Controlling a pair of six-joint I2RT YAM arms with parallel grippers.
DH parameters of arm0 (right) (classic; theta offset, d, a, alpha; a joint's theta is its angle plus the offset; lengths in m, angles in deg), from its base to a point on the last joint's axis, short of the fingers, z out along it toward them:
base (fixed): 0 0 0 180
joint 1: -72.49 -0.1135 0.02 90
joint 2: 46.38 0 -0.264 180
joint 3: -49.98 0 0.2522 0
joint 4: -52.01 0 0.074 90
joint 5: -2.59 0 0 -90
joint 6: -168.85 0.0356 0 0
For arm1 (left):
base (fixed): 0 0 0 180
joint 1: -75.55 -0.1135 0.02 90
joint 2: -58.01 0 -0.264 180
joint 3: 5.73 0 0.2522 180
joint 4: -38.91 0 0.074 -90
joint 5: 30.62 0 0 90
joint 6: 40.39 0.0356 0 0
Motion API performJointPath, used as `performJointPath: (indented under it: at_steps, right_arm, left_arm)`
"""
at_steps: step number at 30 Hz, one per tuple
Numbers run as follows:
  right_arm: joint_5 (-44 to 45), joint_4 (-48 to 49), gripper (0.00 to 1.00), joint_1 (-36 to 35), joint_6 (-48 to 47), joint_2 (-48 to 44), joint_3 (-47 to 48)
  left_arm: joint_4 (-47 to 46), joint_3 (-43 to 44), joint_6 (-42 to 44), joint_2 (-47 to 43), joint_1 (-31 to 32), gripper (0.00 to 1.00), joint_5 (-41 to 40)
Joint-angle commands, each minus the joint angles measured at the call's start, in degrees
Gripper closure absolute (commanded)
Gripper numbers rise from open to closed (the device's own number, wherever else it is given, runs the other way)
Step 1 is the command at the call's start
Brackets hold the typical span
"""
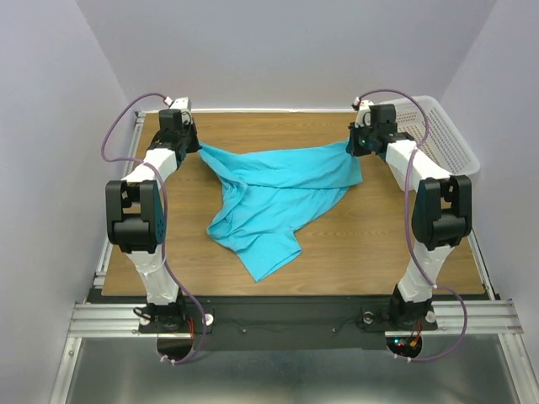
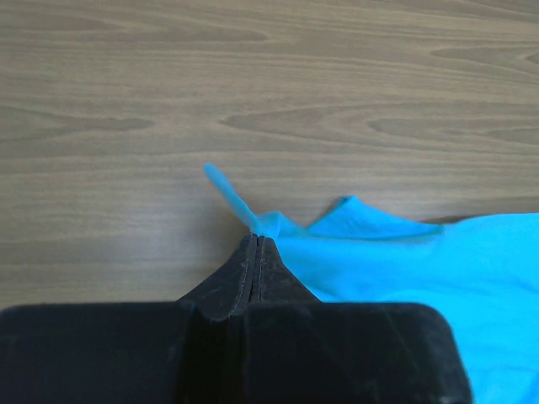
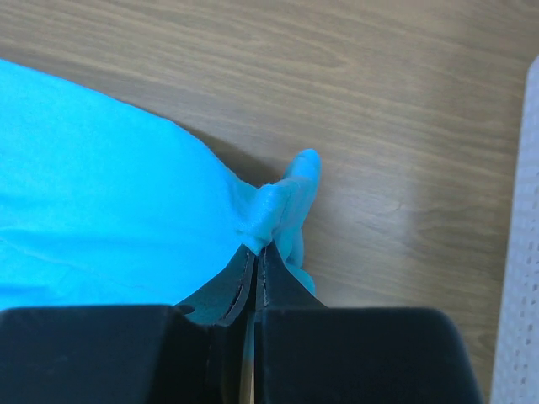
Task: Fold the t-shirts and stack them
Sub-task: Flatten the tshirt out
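One turquoise t-shirt (image 1: 278, 198) is stretched across the far half of the wooden table, its lower part sagging in folds toward the near side. My left gripper (image 1: 197, 145) is shut on the t-shirt's far left corner; in the left wrist view the gripper (image 2: 255, 237) pinches a thin tip of the cloth (image 2: 404, 252). My right gripper (image 1: 354, 145) is shut on the far right corner; the right wrist view shows the gripper (image 3: 258, 247) clamping a bunched fold of the t-shirt (image 3: 101, 202). The cloth between both grippers hangs taut just above the table.
A white perforated basket (image 1: 442, 135) stands at the far right corner, beside the right arm; its edge (image 3: 522, 278) shows in the right wrist view. Bare wooden table (image 1: 379, 244) lies near right and near left of the shirt.
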Motion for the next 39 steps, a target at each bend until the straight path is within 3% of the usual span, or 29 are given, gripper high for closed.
performJointPath:
  at_steps: [1, 12, 14, 16, 19, 21, 22, 24, 26, 30, 33, 35, 39]
  right_arm:
    - [-1.4, 4.9, 0.99, 0.6, -1.2, 1.5, 5.5]
    - [1.1, 8.3, 0.99, 0.6, 7.8, 10.4, 13.7]
    - [2.4, 9.0, 0.99, 0.5, 9.0, 12.2, 15.5]
    - [3.2, 9.3, 0.99, 0.5, 9.7, 13.3, 17.2]
    - [1.8, 9.5, 0.99, 0.5, 10.4, 14.8, 19.3]
    - [-0.2, 9.5, 0.76, 0.5, 10.4, 15.0, 20.0]
    - [-0.4, 9.5, 0.57, 0.6, 10.1, 14.8, 20.4]
    - [-0.4, 9.6, 0.44, 0.5, 8.8, 12.6, 20.0]
    - [-1.5, 9.4, 0.38, 0.6, 6.7, 10.1, 18.8]
    - [-11.7, 9.1, 0.26, 0.6, -5.8, 1.9, 7.9]
    - [-19.5, 4.4, 0.25, 0.5, -16.9, -1.3, 3.5]
    - [-17.2, -0.4, 0.25, 0.5, -21.4, -0.5, 2.6]
    - [-9.2, -1.0, 0.27, 0.6, -24.4, 1.6, 1.4]
  left_arm:
    - [-1.9, 5.9, 6.5, 2.4, -0.4, 1.00, -6.2]
    - [-10.8, 10.3, 15.3, 7.0, -0.3, 1.00, -19.8]
    - [-10.7, 11.5, 15.2, 8.3, -0.3, 0.90, -21.9]
    - [-11.4, 12.5, 15.0, 8.6, -0.3, 0.69, -24.7]
    - [-10.9, 14.4, 14.0, 8.4, -0.4, 0.48, -25.0]
    - [-8.7, 16.8, 12.7, 7.9, -0.5, 0.39, -24.6]
    - [-7.7, 17.5, 12.0, 7.1, -0.5, 0.36, -23.3]
    - [-4.9, 18.6, 10.1, 5.5, -0.5, 0.32, -22.4]
    - [-3.4, 17.6, 9.0, 1.2, -0.5, 0.32, -18.5]
    - [0.0, 5.5, 3.3, -8.6, -0.5, 0.34, -5.8]
    - [-1.2, -8.1, -2.2, -17.3, -0.4, 0.35, 1.7]
    - [-2.6, -17.8, -7.0, -23.4, -0.4, 0.35, 5.1]
    - [-5.6, -30.1, -16.3, -30.7, 0.1, 0.35, 13.5]
